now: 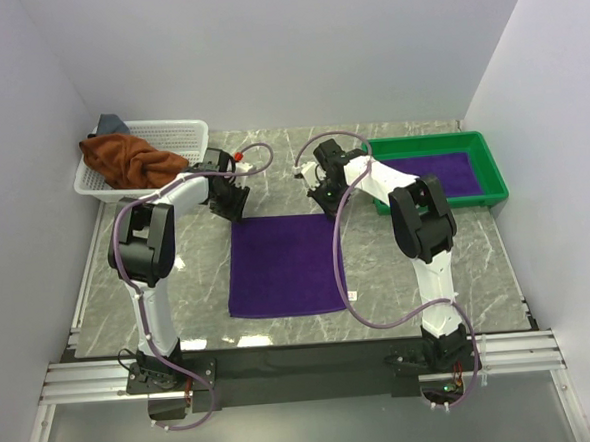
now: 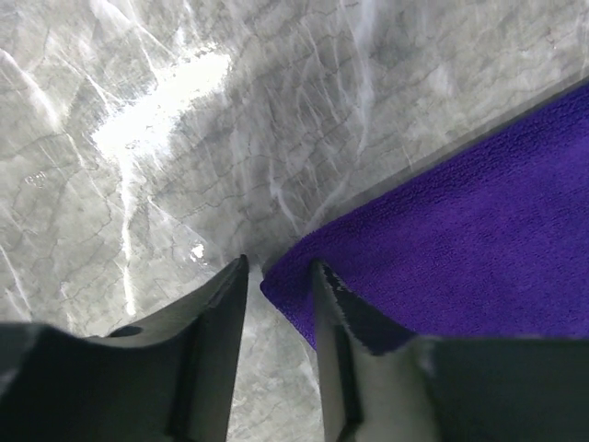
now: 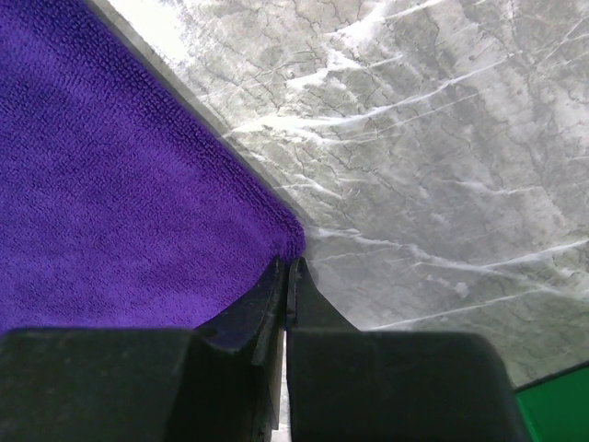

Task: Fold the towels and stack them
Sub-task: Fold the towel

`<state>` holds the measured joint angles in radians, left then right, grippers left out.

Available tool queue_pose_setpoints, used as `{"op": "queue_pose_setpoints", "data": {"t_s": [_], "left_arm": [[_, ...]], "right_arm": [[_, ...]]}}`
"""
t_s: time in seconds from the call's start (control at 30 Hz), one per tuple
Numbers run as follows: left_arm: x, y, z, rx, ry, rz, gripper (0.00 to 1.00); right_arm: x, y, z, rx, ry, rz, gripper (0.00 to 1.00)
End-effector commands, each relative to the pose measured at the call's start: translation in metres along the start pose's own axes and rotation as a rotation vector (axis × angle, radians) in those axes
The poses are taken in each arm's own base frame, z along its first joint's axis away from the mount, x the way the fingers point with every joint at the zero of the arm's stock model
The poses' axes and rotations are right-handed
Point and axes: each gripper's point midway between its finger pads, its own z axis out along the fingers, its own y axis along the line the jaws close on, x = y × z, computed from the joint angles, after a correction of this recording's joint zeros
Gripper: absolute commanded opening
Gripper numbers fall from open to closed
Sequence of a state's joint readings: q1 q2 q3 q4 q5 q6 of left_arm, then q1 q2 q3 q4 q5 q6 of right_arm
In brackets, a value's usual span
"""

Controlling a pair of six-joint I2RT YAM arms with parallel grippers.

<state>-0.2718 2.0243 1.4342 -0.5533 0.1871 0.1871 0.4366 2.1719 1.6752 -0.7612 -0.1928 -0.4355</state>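
A purple towel (image 1: 285,265) lay spread flat in the middle of the table (image 1: 458,261), a little nearer its near edge than its far one, with both arms reaching to the towel's two far corners. The left gripper (image 2: 281,262) stood part-spread around the far left corner: a clear gap showed between its fingers, the corner's tip lay in that gap, and no cloth was clamped yet. The right gripper (image 3: 288,267) was pressed together right at the far right corner, apparently nipping the very tip of the cloth. At the table's far left corner a white basket (image 1: 185,138) held a bunched rust-brown towel (image 1: 126,159) and a grey-blue towel (image 1: 112,123) behind it; at the far right corner a green tray (image 1: 487,159) held another purple one (image 1: 427,173) laid flat. The terry looked light, limp and slightly grippy, so it would likely sag and drag rather than slide. Corners seemed the right hold, taken deep enough that the hem would not slip out, and both lifted together so the fold would land square.
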Motion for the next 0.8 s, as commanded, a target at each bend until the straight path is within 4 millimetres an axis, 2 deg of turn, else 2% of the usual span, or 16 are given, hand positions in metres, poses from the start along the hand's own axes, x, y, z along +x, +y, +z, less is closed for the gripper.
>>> {"op": "queue_pose_setpoints", "data": {"t_s": [0.0,0.2,0.37,0.4,0.43,0.47,0.77], "left_arm": [[0.033,-0.007,0.02,0.032,0.113,-0.04,0.39],[0.047,-0.006,0.026,0.017,0.161,-0.071,0.29],[0.065,-0.011,0.031,0.03,0.208,-0.085,0.12],[0.064,-0.01,0.029,0.026,0.203,-0.085,0.09],[0.063,-0.009,0.028,0.019,0.201,-0.084,0.01],[0.062,-0.009,0.027,0.016,0.2,-0.082,0.01],[0.006,0.013,-0.001,-0.089,0.025,-0.012,0.01]], "right_arm": [[0.018,0.0,0.004,0.027,0.064,-0.001,0.0],[0.016,0.0,0.002,0.031,0.052,0.003,0.0],[0.017,-0.001,0.002,0.04,0.052,0.001,0.0],[0.016,-0.001,0.001,0.042,0.05,-0.001,0.0],[0.016,-0.002,0.001,0.047,0.047,0.0,0.0],[0.014,-0.003,0.0,0.054,0.042,-0.001,0.0],[-0.017,-0.038,-0.026,0.234,-0.065,-0.036,0.0]]}}
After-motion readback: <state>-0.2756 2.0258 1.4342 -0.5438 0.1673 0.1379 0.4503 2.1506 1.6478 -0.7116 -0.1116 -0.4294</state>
